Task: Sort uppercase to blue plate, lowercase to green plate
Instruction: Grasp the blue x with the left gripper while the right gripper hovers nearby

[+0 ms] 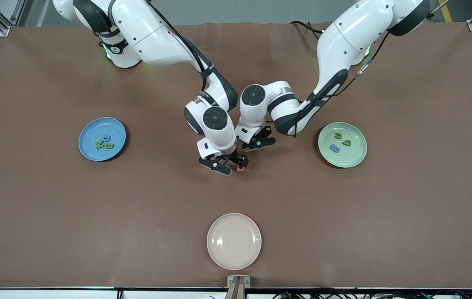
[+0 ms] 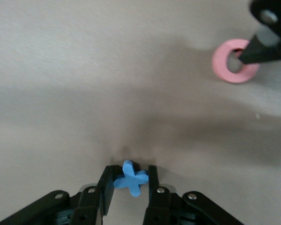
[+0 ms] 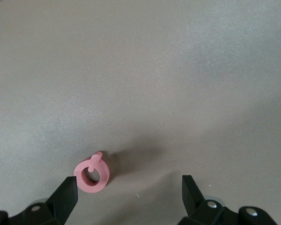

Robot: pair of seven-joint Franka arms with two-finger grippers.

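Six foam letters plated: three on round blue plastic plate [image 1: 90,131], three on round mint-green plastic plate [image 1: 354,155]. Left hand [image 2: 129,182] grips small blue foam x [image 2: 130,178]; right hand [image 3: 129,193] spread wide around pinkish-red foam Q [image 3: 92,175] on brown desk [image 1: 406,216]. Two placements left.

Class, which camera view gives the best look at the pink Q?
The right wrist view: the pink Q lies whole, ring and tail clear. In the left wrist view a finger covers part of it; in the front view it is a speck.

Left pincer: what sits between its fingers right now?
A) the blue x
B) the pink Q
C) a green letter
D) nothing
A: the left wrist view shows the left pincer shut on the blue x, while the pink Q lies apart on the table under the open right pincer.
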